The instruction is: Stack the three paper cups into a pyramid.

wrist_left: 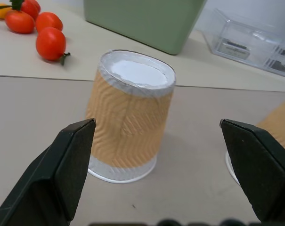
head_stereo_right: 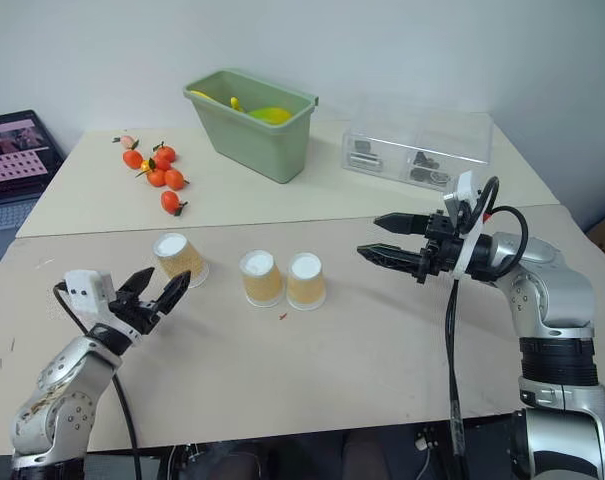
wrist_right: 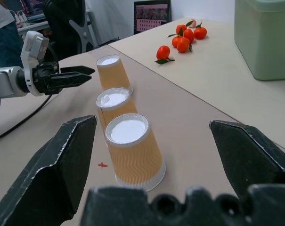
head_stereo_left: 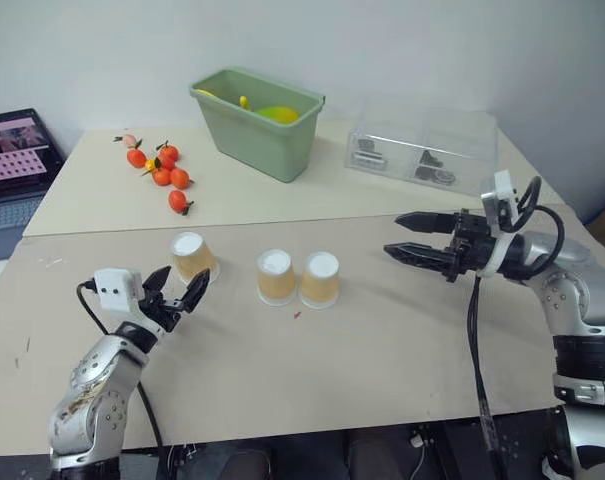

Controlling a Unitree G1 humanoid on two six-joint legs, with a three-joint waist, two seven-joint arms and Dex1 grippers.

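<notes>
From the head, three cups [head_stereo_left: 275, 276] stood upside down in a row on the worktop [head_stereo_left: 382, 350], unstacked — two touching, one apart by the left claw [head_stereo_left: 175, 291], fingers spread. The left wrist faced that lone cup [wrist_left: 128, 117], seemingly lined up to grasp. The right wrist's claw [wrist_right: 151, 155] gaped toward the pair — poised, empty.

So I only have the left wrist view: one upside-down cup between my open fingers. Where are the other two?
Observer: The middle cup and right cup stand upside down, side by side, to the right of the left cup.
Operator: Anything stacked yet?
Observer: No, all three sit on the table.
Operator: And the other arm?
Observer: The right gripper hovers open beyond the right cup, holding nothing.
</notes>
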